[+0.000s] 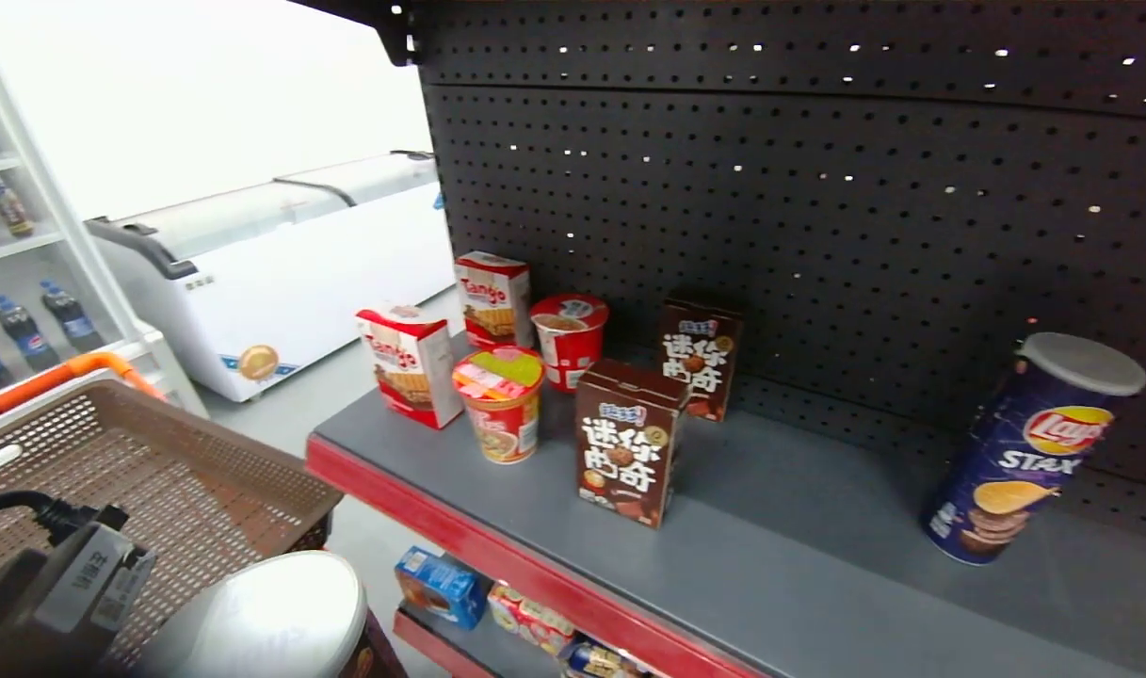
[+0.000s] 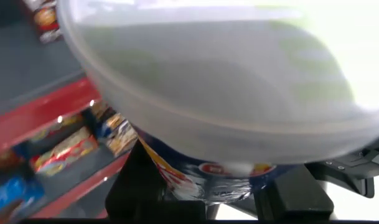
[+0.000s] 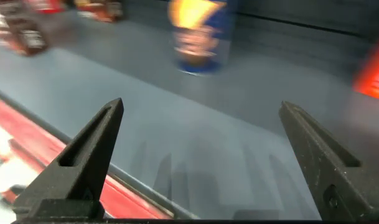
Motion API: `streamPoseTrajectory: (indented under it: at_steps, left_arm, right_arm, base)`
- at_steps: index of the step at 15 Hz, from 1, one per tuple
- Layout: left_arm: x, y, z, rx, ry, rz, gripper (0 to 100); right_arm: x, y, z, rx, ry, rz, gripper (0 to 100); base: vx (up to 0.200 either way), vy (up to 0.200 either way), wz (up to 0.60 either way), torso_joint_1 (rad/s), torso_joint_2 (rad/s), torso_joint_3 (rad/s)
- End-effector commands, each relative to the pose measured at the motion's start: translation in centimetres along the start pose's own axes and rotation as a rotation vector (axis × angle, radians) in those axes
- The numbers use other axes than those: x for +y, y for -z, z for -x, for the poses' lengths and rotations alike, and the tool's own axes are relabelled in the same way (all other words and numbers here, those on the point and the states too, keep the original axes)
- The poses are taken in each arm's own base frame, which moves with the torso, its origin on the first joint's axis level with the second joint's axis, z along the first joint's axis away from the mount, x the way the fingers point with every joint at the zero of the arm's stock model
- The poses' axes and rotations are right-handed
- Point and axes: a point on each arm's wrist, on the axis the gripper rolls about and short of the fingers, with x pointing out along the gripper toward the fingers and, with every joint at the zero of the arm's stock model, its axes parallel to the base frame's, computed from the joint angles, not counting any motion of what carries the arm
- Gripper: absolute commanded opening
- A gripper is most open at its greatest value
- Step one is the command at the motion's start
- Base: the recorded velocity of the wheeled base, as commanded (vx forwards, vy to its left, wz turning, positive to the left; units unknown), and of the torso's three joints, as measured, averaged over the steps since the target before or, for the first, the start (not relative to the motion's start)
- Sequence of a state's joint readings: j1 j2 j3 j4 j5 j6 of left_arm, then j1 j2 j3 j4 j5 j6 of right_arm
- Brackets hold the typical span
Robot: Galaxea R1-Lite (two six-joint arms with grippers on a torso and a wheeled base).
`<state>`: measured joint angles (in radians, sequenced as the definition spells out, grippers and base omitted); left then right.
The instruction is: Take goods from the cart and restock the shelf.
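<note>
Low in the head view's left corner, the left arm's wrist housing (image 1: 59,589) was dull grey, stuck with white printed labels (image 1: 88,573), a black cable (image 1: 12,504) curving out. The right gripper (image 3: 201,106) had black, angular, wedge-tipped fingers (image 3: 89,155).

The lid (image 2: 226,81) hides most of the chip can (image 2: 201,177) in the left gripper (image 2: 214,196); beyond the right gripper (image 3: 201,106), a blurred canister (image 3: 198,34).
</note>
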<state>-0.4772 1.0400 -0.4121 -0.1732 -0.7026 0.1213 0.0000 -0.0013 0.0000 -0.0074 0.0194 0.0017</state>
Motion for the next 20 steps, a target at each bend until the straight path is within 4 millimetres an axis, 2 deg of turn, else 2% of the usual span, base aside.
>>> streamPoseTrajectory:
  at_steps: [1,9,20]
  left_arm:
    - [0.0,0.0,0.0,0.001,0.0,0.001,0]
    - [0.0,0.2,0.0,0.006,-0.007,0.007,0]
    - [-0.5,0.9,0.6,-0.003,-0.015,0.008,0]
  right_arm:
    - [0.0,0.0,0.0,0.001,-0.001,0.0,100]
    - [0.0,0.0,0.0,0.001,-0.001,0.002,100]
    - [0.0,0.0,0.0,0.007,0.007,0.003,100]
  base:
    - [0.0,0.0,-0.6,0.002,0.01,-0.002]
    - [0.0,0.0,-0.6,0.002,0.0,0.004]
    - [0.0,0.0,0.0,0.0,0.0,0.0]
